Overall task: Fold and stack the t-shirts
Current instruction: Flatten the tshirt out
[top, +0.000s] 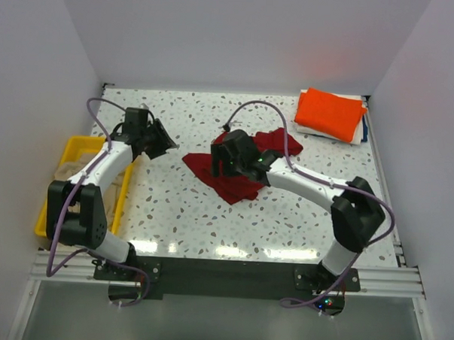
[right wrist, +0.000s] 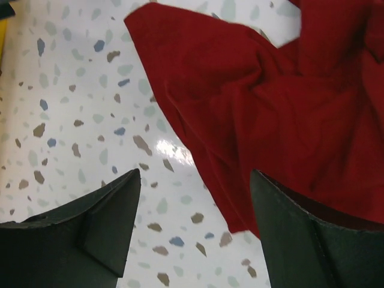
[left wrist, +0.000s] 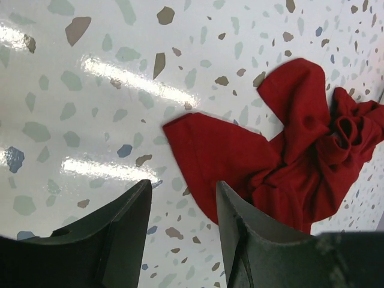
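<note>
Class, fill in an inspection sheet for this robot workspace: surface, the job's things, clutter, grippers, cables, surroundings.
Surface: speckled table, glossy, with light glare.
Job's things: dark red t-shirt crumpled mid-table; orange t-shirt folded on pale folded cloth, far right corner.
Clutter: yellow tray at the left edge, something pale inside.
Grippers: left gripper open, empty, over bare table; right gripper open over the red shirt's edge.
Cables: purple cables loop along both arms.
Surroundings: white walls on three sides.

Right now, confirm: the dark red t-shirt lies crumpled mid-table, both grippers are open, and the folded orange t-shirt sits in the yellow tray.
Wrong on one point: the top external view shows the folded orange t-shirt at the far right corner of the table, not in the yellow tray. The dark red t-shirt lies crumpled mid-table; left gripper and right gripper are open.
</note>
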